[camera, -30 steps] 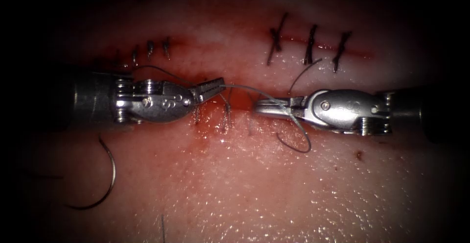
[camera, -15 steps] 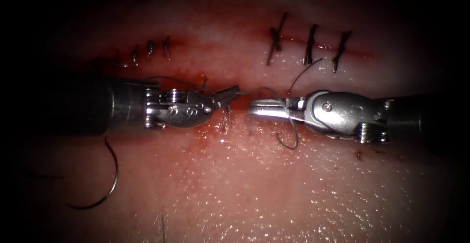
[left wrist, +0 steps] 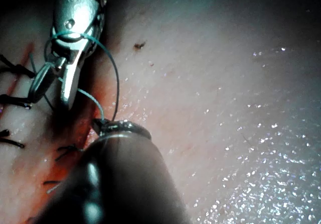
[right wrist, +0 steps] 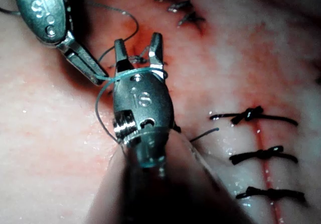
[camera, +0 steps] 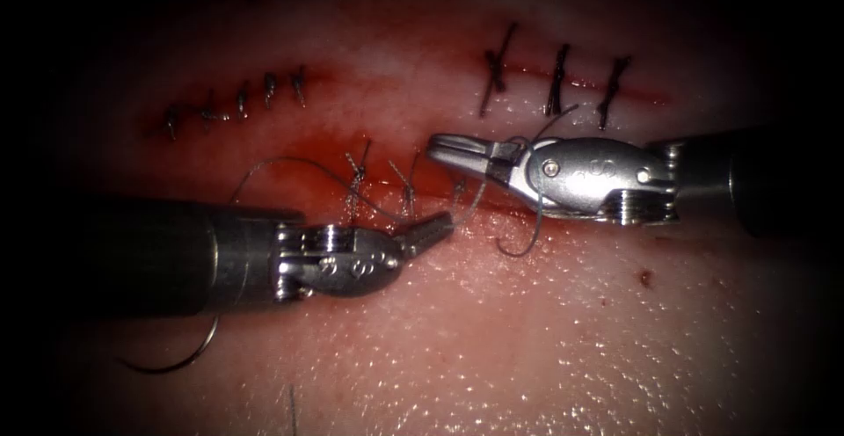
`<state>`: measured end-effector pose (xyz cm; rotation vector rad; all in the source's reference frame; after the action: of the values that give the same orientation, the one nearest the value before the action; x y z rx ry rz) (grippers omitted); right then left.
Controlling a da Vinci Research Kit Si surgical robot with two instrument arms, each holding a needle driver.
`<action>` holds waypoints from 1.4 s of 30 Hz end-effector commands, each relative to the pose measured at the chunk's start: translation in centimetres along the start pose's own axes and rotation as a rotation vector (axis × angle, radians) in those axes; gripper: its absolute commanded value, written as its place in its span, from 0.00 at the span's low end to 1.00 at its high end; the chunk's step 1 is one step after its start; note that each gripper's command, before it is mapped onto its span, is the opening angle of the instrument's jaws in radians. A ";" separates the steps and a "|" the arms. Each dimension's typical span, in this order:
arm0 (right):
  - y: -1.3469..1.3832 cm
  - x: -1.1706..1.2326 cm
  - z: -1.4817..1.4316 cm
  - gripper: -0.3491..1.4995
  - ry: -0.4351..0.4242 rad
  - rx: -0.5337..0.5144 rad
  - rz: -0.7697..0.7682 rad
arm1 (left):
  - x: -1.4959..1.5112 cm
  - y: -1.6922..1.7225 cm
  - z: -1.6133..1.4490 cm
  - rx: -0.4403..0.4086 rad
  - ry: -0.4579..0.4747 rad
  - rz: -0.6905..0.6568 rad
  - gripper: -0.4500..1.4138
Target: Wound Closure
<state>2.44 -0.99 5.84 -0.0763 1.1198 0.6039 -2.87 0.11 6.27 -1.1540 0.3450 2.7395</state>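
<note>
Left gripper (camera: 437,226) pinches the fine, limp thread (camera: 519,243) looped round the open, empty right gripper (camera: 444,146); needle (camera: 189,355) lies free on the tissue (camera: 545,348), so grip thread near its end.

— Any lettering you can read?
— On the right arm's tool (right wrist: 138,50), stamped "is" on its body. The left arm's tool (right wrist: 80,58) carries something like "S" and a small circle.
</note>
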 end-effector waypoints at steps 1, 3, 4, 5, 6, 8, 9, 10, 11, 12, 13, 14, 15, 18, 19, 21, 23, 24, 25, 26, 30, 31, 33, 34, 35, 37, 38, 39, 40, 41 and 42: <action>-0.04 -0.08 0.09 0.76 -0.054 -0.005 -0.006 | 0.00 0.06 0.02 -0.003 -0.007 0.006 0.00; -0.05 -0.18 0.12 0.82 -0.106 -0.004 -0.016 | 0.00 0.03 -0.04 -0.004 -0.013 0.004 0.00; -0.05 -0.22 0.13 0.85 -0.125 -0.001 -0.020 | 0.00 0.01 -0.07 -0.002 -0.021 0.008 0.00; -0.06 -0.25 0.14 0.86 -0.142 0.008 -0.023 | 0.00 -0.01 -0.09 -0.002 -0.026 0.013 0.00; -0.08 -0.29 0.15 0.86 -0.160 0.032 -0.028 | 0.00 -0.03 -0.10 -0.002 -0.027 0.011 0.00; -0.11 -0.38 0.17 0.85 -0.192 0.077 -0.045 | 0.01 -0.07 -0.13 -0.005 -0.029 0.020 0.00; -0.13 -0.40 0.17 0.81 -0.198 0.093 -0.047 | 0.01 -0.08 -0.13 -0.006 -0.029 0.030 0.00; -0.14 -0.43 0.17 0.78 -0.205 0.112 -0.043 | 0.02 -0.10 -0.12 -0.006 -0.029 0.034 0.00; -0.15 -0.46 0.18 0.76 -0.216 0.130 -0.047 | 0.02 -0.11 -0.12 -0.004 -0.028 0.044 0.00; -0.19 -0.51 0.18 0.76 -0.236 0.155 -0.041 | 0.04 -0.15 -0.12 -0.006 -0.030 0.063 0.00; -0.23 -0.56 0.18 0.73 -0.255 0.219 -0.027 | 0.06 -0.20 -0.11 -0.005 -0.030 0.075 0.00; -0.26 -0.59 0.17 0.66 -0.259 0.251 -0.017 | 0.07 -0.24 -0.10 -0.006 -0.030 0.083 0.00; -0.31 -0.64 0.15 0.37 -0.269 0.328 -0.003 | 0.08 -0.31 -0.10 -0.007 -0.029 0.089 0.00; -0.37 -0.67 0.12 0.02 -0.270 0.401 0.012 | 0.10 -0.42 -0.09 -0.002 -0.028 0.096 0.00; -0.37 -0.67 0.12 0.00 -0.262 0.414 0.018 | 0.11 -0.45 -0.08 -0.002 -0.028 0.093 0.00; -0.38 -0.65 0.11 0.00 -0.243 0.441 0.013 | 0.11 -0.50 -0.04 -0.001 -0.030 0.094 0.00; -0.39 -0.64 0.11 0.00 -0.223 0.455 0.019 | 0.10 -0.56 0.02 0.006 -0.035 0.098 0.00; -0.39 -0.64 0.11 0.00 -0.206 0.465 0.021 | 0.08 -0.58 0.06 0.005 -0.037 0.097 0.00; -0.39 -0.62 0.10 0.00 -0.179 0.477 0.023 | 0.05 -0.61 0.14 -0.008 -0.041 0.100 0.00; -0.39 -0.62 0.10 0.00 -0.164 0.481 0.028 | 0.03 -0.62 0.18 -0.016 -0.046 0.102 0.00; -0.36 -0.60 0.11 0.00 -0.074 0.501 0.056 | -0.10 -0.62 0.39 -0.047 -0.051 0.120 0.00; -0.35 -0.60 0.10 0.00 -0.069 0.500 0.059 | -0.13 -0.61 0.42 -0.054 -0.052 0.125 0.00; -0.33 -0.61 0.11 0.00 -0.024 0.504 0.081 | -0.23 -0.56 0.49 -0.071 -0.050 0.140 0.00; -0.31 -0.62 0.11 0.05 0.025 0.501 0.121 | -0.29 -0.53 0.52 -0.085 -0.040 0.151 0.00; -0.31 -0.62 0.11 0.05 0.025 0.501 0.121 | -0.29 -0.53 0.52 -0.085 -0.040 0.151 0.00; -0.29 -0.63 0.09 0.25 0.079 0.503 0.155 | -0.34 -0.51 0.55 -0.096 -0.037 0.153 0.00; -0.29 -0.63 0.08 0.27 0.102 0.510 0.180 | -0.37 -0.49 0.56 -0.100 -0.032 0.152 0.00; -0.28 -0.64 0.07 0.27 0.127 0.517 0.193 | -0.39 -0.48 0.57 -0.104 -0.029 0.156 0.00; -0.27 -0.65 0.07 0.30 0.160 0.523 0.214 | -0.40 -0.47 0.58 -0.106 -0.029 0.153 0.00; -0.24 -0.65 0.06 0.42 0.204 0.515 0.245 | -0.42 -0.44 0.60 -0.108 -0.020 0.153 0.00; -0.22 -0.65 0.06 0.47 0.226 0.506 0.261 | -0.42 -0.43 0.60 -0.109 -0.017 0.150 0.00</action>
<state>2.33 -1.33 6.33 0.4492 1.5063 0.5495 -2.83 0.70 6.87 -1.1764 0.2935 2.9285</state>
